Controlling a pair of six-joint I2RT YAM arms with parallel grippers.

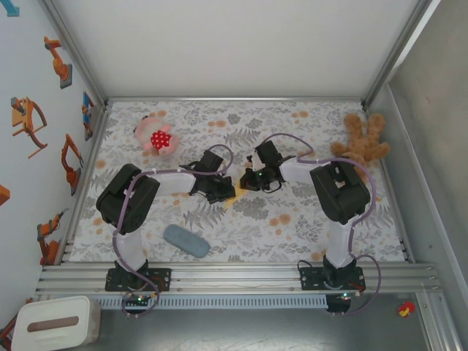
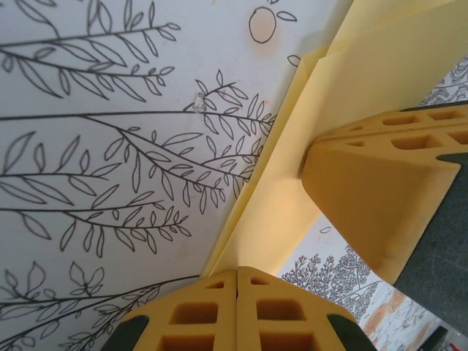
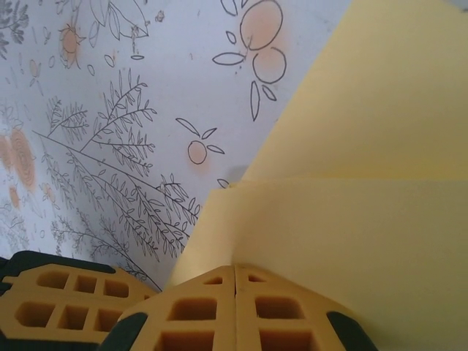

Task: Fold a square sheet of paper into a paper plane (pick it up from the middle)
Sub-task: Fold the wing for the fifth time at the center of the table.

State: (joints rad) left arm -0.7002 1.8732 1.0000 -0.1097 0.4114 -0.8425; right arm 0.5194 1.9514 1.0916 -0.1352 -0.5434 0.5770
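Note:
The square sheet of paper [image 2: 278,212] is yellow and folded into overlapping layers, with a long straight edge lying on the patterned cloth. In the top view only a sliver of the sheet [image 1: 232,197] shows between the two wrists. My left gripper [image 2: 238,274] is shut, its fingertips pinching the sheet's near end. My right gripper [image 3: 234,269] is shut on a crease of the sheet [image 3: 351,219]. The two grippers meet at mid-table, left gripper [image 1: 227,191] and right gripper [image 1: 248,181] almost touching. The sheet's overall shape is hidden, and the paper plane is only part-folded.
A brown teddy bear [image 1: 362,142] lies at the back right and a pink toy [image 1: 155,135] at the back left. A grey-blue pad [image 1: 186,240] rests near the left arm's base. A white box [image 1: 55,322] sits off the table at the front left.

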